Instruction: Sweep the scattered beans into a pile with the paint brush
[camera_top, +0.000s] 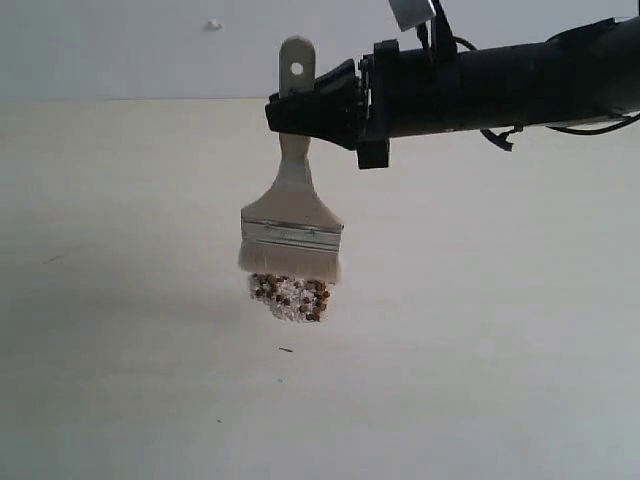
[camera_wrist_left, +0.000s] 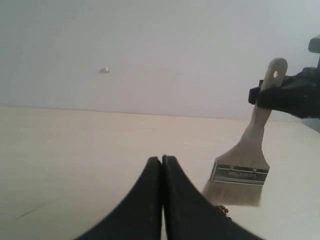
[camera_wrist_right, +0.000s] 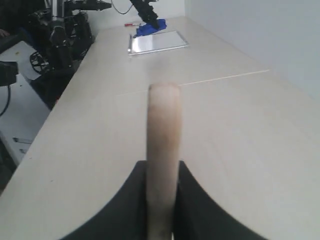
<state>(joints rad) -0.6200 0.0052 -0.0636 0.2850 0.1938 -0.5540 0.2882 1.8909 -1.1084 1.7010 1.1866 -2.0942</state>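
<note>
The paint brush (camera_top: 291, 220) hangs upright, bristles down, its cream handle clamped in my right gripper (camera_top: 300, 108), which reaches in from the right. The off-white bristles hang in the air over the beans (camera_top: 290, 297), a small reddish-brown heap mixed with pale crumbs on the table. In the right wrist view the handle (camera_wrist_right: 163, 145) stands between the two black fingers (camera_wrist_right: 162, 167). My left gripper (camera_wrist_left: 162, 159) is shut and empty, with the paint brush (camera_wrist_left: 240, 172) off to one side of it and a few beans (camera_wrist_left: 223, 209) showing by its finger.
The light table (camera_top: 480, 350) spreads wide around the heap. A small dark speck (camera_top: 286, 350) lies in front of the beans. Far down the table in the right wrist view sit a white tray (camera_wrist_right: 156, 42) and a blue object (camera_wrist_right: 150, 27).
</note>
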